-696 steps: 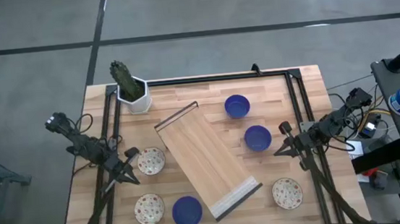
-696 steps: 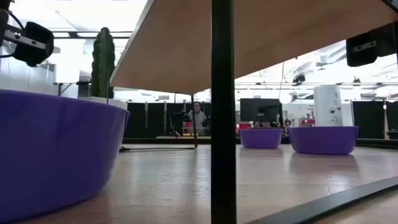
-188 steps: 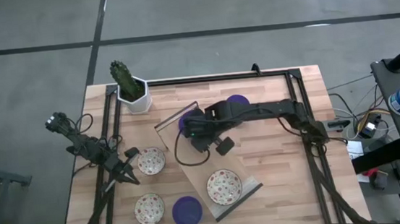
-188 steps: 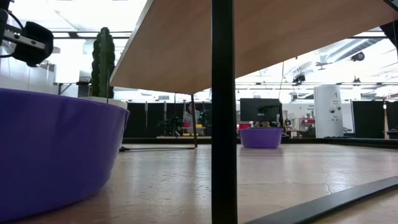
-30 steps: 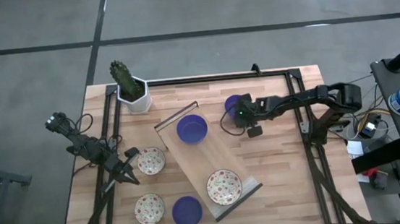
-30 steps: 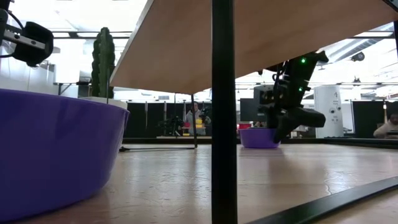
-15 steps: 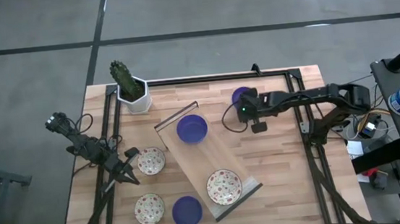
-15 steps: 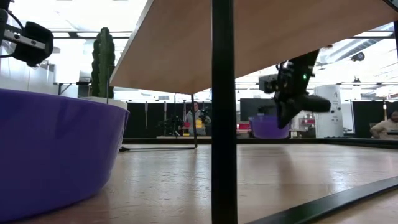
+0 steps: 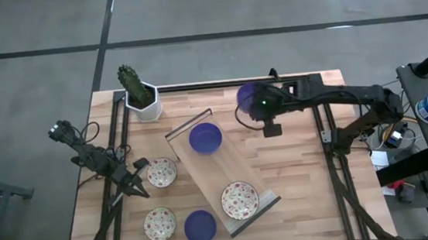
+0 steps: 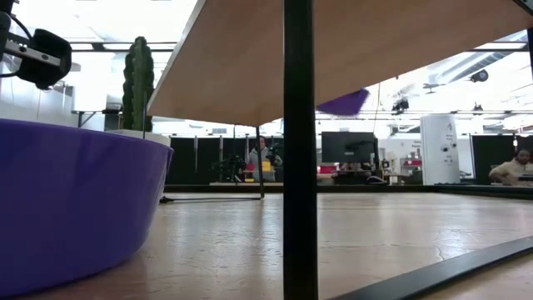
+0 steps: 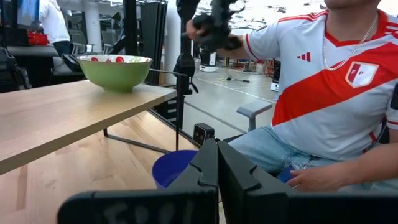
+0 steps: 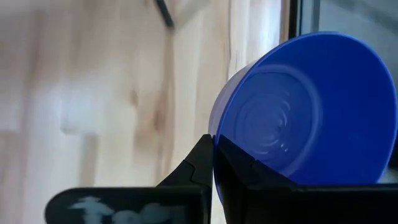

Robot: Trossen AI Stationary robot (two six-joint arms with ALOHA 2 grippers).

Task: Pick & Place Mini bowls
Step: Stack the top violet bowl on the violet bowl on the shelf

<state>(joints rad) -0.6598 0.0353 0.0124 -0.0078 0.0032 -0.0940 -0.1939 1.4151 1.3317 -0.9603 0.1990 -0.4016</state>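
My right gripper (image 9: 255, 107) is shut on a cobalt blue mini bowl (image 9: 244, 95) and holds it in the air over the table's far part; the low view shows this bowl (image 10: 343, 102) tilted. A slanted wooden board (image 9: 220, 174) carries a second blue bowl (image 9: 205, 137) and a floral bowl (image 9: 239, 200). Two floral bowls (image 9: 161, 172) (image 9: 159, 223) and a third blue bowl (image 9: 200, 227) rest on the table near the left. My left gripper (image 9: 138, 185) waits shut beside them. My right gripper pinches the blue bowl by its rim (image 12: 216, 127) between the two fingers (image 12: 202, 158). The bowl is lifted clear of the table and tipped on its side, its round body (image 12: 305, 112) standing out beyond the fingertips.
A cactus in a white hexagonal pot (image 9: 140, 95) stands at the far left corner. A black rail frame (image 9: 321, 118) runs along the table's edges. Bare tabletop lies right of the board. In the left wrist view a person in a red-and-white shirt (image 11: 317, 81) sits beyond the table.
My right gripper has taken the blue bowl up off the table and carried it toward the far edge and slightly left. The bowl, which stood flat on the table a second ago, now hangs tilted well above it.
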